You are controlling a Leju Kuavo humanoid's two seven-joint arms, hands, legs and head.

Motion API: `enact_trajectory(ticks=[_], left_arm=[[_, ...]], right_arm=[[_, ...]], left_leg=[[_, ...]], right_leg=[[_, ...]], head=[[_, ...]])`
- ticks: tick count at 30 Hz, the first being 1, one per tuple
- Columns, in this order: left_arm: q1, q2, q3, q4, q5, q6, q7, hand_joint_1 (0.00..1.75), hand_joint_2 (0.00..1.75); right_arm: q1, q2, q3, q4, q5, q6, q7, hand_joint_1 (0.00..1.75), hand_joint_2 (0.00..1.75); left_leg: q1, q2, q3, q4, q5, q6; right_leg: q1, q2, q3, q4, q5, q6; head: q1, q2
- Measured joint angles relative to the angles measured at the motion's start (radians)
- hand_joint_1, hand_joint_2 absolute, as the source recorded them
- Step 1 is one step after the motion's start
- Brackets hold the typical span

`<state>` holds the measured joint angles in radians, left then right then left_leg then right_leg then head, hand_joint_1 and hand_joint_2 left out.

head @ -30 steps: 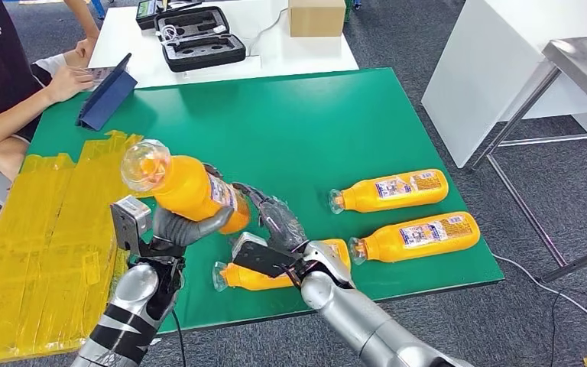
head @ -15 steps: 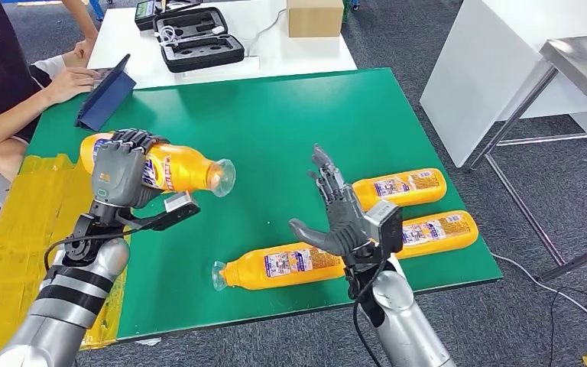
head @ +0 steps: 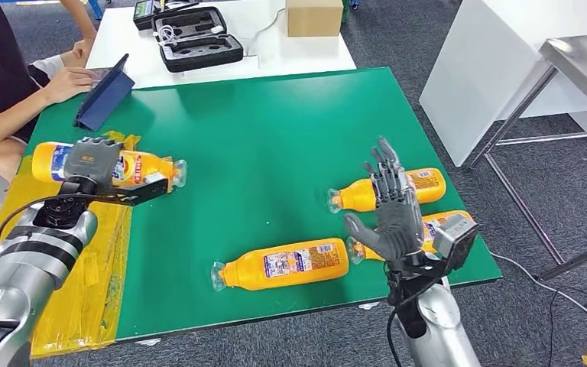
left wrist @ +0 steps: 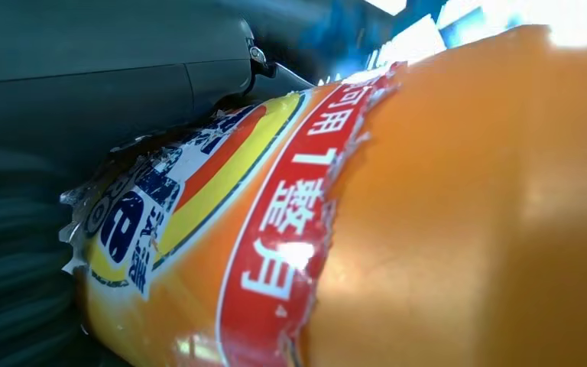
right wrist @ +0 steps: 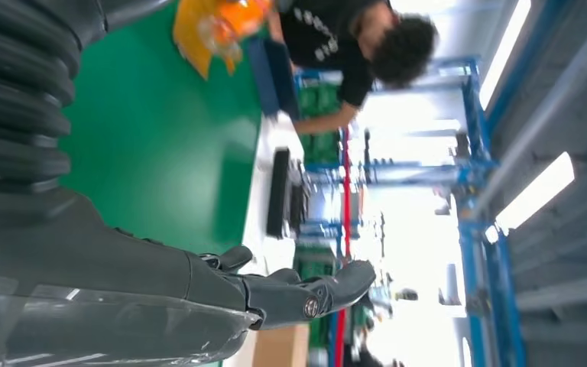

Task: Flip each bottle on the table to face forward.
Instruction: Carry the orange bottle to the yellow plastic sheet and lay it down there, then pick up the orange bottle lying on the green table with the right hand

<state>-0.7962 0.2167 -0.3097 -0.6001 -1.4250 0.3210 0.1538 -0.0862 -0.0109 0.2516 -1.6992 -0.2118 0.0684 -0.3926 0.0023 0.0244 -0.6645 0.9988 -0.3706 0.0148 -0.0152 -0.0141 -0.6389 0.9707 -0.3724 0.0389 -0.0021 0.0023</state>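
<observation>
- Now the left hand (head: 92, 162) is lower and farther out to the robot's left than half a second ago; the bottle (head: 115, 166) it grips has gone from above the green mat to the yellow-taped strip (head: 84, 283) at the table's left edge.
- Right hand (head: 390, 214) has shifted right since then; it is raised, fingers spread, holding nothing, in front of the two bottles at the right.
- Held bottle: left hand's fingers wrap over its middle from above; label side shows in the left wrist view (left wrist: 275, 229).
- Its long axis runs left-right across the table, cap end (head: 177, 171) pointing right toward the mat's centre, base toward the table's left edge.
- It hangs above the tape, not touching it.
- Loose bottle (head: 283, 264) lies on the green mat (head: 275, 138) near the front edge, axis left-right, cap to the left.
- Two more bottles (head: 355, 195) (head: 458, 222) lie at the right, partly hidden behind the right hand, caps to the left.
- Person's arm (head: 15, 103) rests at the far left corner beside a tablet (head: 105, 99).
</observation>
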Motion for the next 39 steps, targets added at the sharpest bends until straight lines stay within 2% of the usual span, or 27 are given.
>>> enact_trajectory(ticks=[4, 8, 9, 12, 13, 17, 25, 32, 34, 36, 39], left_arm=[[-0.026, 0.004, -0.001, 0.097, -0.01, -0.146, 0.088, 1.75, 1.75], [-0.025, 0.004, 0.001, 0.153, 0.005, -0.255, 0.113, 1.75, 1.75], [-0.025, 0.004, 0.003, 0.166, 0.014, -0.279, 0.113, 1.68, 1.75], [-0.024, 0.003, 0.015, 0.192, 0.05, -0.32, 0.101, 0.47, 1.75], [-0.021, 0.003, 0.022, 0.198, 0.065, -0.323, 0.093, 0.12, 1.75], [-0.01, 0.002, 0.05, 0.21, 0.106, -0.311, 0.07, 0.0, 1.75], [0.006, -0.001, 0.093, 0.217, 0.159, -0.232, 0.038, 0.0, 1.75], [0.011, -0.003, 0.099, 0.217, 0.163, -0.203, 0.039, 0.0, 1.75], [0.023, -0.006, 0.114, 0.217, 0.169, -0.143, 0.045, 0.0, 1.75], [0.039, -0.009, 0.136, 0.211, 0.2, -0.061, 0.015, 0.0, 1.75], [0.064, -0.012, 0.174, 0.18, 0.31, 0.019, -0.115, 0.0, 1.75]], right_arm=[[0.034, 0.006, -0.043, -0.052, 0.049, -0.007, 0.01, 0.0, 1.75], [0.046, 0.011, -0.067, -0.067, 0.094, -0.014, 0.016, 0.0, 1.75], [0.047, 0.012, -0.072, -0.068, 0.104, -0.015, 0.017, 0.0, 1.75], [0.045, 0.017, -0.083, -0.066, 0.119, -0.014, 0.019, 0.0, 1.75], [0.044, 0.018, -0.084, -0.064, 0.122, -0.013, 0.019, 0.0, 1.75], [0.038, 0.022, -0.086, -0.052, 0.128, -0.007, 0.019, 0.0, 1.75], [0.019, 0.026, -0.085, -0.016, 0.137, -0.004, 0.021, 0.0, 1.75], [0.013, 0.028, -0.085, -0.006, 0.148, -0.009, 0.021, 0.0, 1.75], [0.004, 0.029, -0.08, 0.014, 0.183, -0.029, 0.022, 0.0, 1.75], [-0.002, 0.025, -0.066, 0.036, 0.269, -0.068, 0.032, 0.0, 1.75], [-0.004, 0.006, -0.037, 0.056, 0.443, -0.125, 0.058, 0.0, 1.75]], left_leg=[[0.0, 0.0, 0.0, 0.0, 0.0, 0.0], [0.0, 0.0, 0.0, 0.0, 0.0, 0.0], [0.0, 0.0, 0.0, 0.0, 0.0, 0.0], [0.0, -0.001, 0.0, 0.0, 0.0, 0.0], [0.0, -0.001, 0.0, 0.0, 0.0, 0.0], [0.0, -0.001, 0.001, 0.0, 0.0, 0.0], [0.0, -0.001, 0.003, 0.0, 0.0, 0.0], [0.0, -0.001, 0.004, 0.0, 0.0, 0.0], [0.0, -0.002, 0.004, 0.0, 0.0, 0.0], [0.0, -0.002, 0.004, 0.0, 0.001, 0.0], [0.0, -0.002, 0.004, 0.0, 0.001, 0.0]], right_leg=[[0.0, 0.0, 0.0, 0.0, 0.0, 0.0], [0.0, 0.0, 0.0, 0.0, 0.0, 0.0], [0.0, 0.0, 0.0, 0.0, 0.0, 0.0], [0.0, 0.0, 0.002, 0.0, -0.001, 0.0], [0.0, 0.0, 0.002, 0.0, 0.0, 0.0], [0.0, 0.0, 0.003, 0.0, 0.0, 0.0], [0.0, 0.0, 0.004, 0.0, -0.001, 0.0], [0.0, -0.001, 0.005, 0.0, -0.001, 0.0], [0.0, -0.001, 0.005, 0.0, -0.001, 0.0], [0.0, -0.001, 0.005, 0.0, 0.0, 0.0], [0.0, -0.001, 0.005, 0.0, -0.001, 0.0]], head=[[0.0, 0.0], [0.0, 0.0], [0.0, 0.0], [0.0, 0.0], [0.0, 0.0], [0.0, 0.0], [0.0, 0.0], [0.0, 0.0], [0.0, 0.0], [0.0, 0.0], [0.0, 0.0]])
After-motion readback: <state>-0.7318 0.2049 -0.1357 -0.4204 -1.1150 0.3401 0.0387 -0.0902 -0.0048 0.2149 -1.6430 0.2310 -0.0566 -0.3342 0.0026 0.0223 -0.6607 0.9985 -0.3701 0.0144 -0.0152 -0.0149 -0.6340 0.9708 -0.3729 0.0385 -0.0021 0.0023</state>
